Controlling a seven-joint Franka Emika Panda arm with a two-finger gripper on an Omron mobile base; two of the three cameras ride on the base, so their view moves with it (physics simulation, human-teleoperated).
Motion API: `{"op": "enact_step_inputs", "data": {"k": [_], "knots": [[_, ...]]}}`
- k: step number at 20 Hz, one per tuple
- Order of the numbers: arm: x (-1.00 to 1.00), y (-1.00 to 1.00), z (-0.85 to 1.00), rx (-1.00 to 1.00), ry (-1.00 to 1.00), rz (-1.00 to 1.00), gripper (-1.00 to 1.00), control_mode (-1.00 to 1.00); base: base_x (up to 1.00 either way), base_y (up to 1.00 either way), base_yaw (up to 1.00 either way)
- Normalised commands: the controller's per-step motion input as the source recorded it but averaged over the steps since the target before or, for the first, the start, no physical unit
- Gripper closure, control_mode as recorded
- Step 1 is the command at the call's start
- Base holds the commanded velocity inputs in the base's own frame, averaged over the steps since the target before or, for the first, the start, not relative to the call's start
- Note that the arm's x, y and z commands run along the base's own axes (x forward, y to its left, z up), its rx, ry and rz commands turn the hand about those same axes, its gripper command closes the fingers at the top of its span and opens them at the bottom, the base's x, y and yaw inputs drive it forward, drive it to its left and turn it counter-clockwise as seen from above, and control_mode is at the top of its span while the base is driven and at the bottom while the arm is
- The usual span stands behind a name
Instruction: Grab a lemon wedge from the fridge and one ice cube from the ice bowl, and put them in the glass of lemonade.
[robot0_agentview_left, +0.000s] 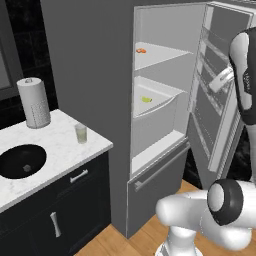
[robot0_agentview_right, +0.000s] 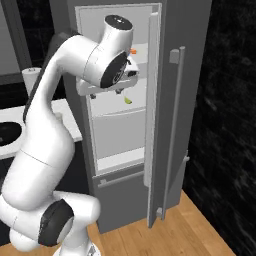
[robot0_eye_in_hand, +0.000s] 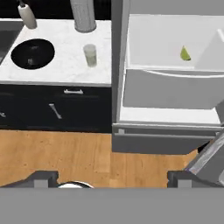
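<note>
Orange-yellow wedge: this one, not the lemon wedge (robot0_agentview_left: 141, 50), lies on the upper white shelf of the fridge (robot0_agentview_left: 85, 60), near the shelf's left front corner, with nothing touching it.
Yellow-green piece: a second small wedge (robot0_agentview_left: 146, 99) sits one level down in the white drawer. It is greener, and I take it for the lemon.
Fridge door: the door (robot0_agentview_left: 220, 90) is swung wide open to the right, leaving both shelves in plain reach.
Gripper: the gripper (robot0_eye_in_hand: 111, 177) has its two tips spread far apart and nothing between them. It hangs in front of the open fridge, well short of either wedge.
How the wedge will handle: I judge it very light, soft and wet, so it is easy to squash or to squirt out sideways. A gentle pinch across its two flat cut faces, low and near the middle, looks safest.
Ice bowl: the black ice bowl (robot0_agentview_left: 22, 161) sits on the white counter (robot0_agentview_left: 55, 170), left of the fridge, with the ice cube (robot0_agentview_left: 26, 168) inside.
How the cube will handle: probably hard, slick and tiny. Take it square on two opposite faces.
Glass of lemonade: the glass of lemonade (robot0_agentview_left: 80, 133) stands upright on the counter, right of the bowl and near the paper-towel roll (robot0_agentview_left: 34, 102).
Glass as a target: it is narrow, so each piece should be let go right over its mouth.
</note>
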Motion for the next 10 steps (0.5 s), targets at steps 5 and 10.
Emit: {"op": "enact_step_inputs", "data": {"k": [5, 10], "knots": [[1.0, 0.66, -0.25, -0.54, 0.15, -0.33, -1.0, -1.0, 0.0, 0.0, 0.0], [1.0, 0.01, -0.21, -0.27, 0.03, -0.4, -1.0, -1.0, 0.0, 0.0, 0.0]]}}
